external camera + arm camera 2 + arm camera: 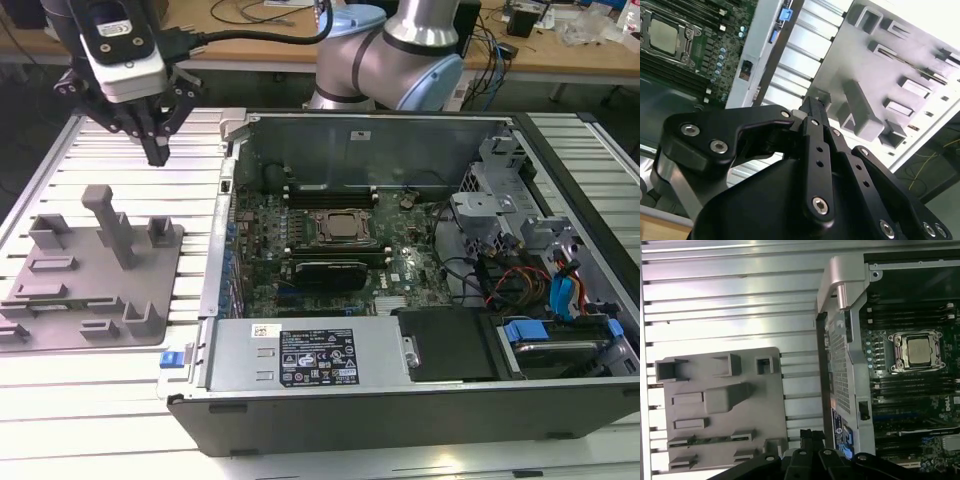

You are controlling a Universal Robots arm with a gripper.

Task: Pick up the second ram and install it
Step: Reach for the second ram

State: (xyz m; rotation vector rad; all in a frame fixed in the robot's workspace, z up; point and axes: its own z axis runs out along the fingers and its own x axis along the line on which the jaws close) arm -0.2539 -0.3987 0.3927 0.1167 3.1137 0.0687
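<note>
Item: second ram [690, 441], seated in gray fixture tray [772, 405]; not held.
Only a thin strip of green edge showed in the first wrist view, lying lengthwise in a long slot near one corner of the tray, too narrow to make out chips. The tray lay on the slatted table [90, 420], to the exterior view's left of the open computer case [230, 350]. The gripper [157, 152] hung above the tray with its fingers drawn together and nothing between them, well apart from the ram.
</note>
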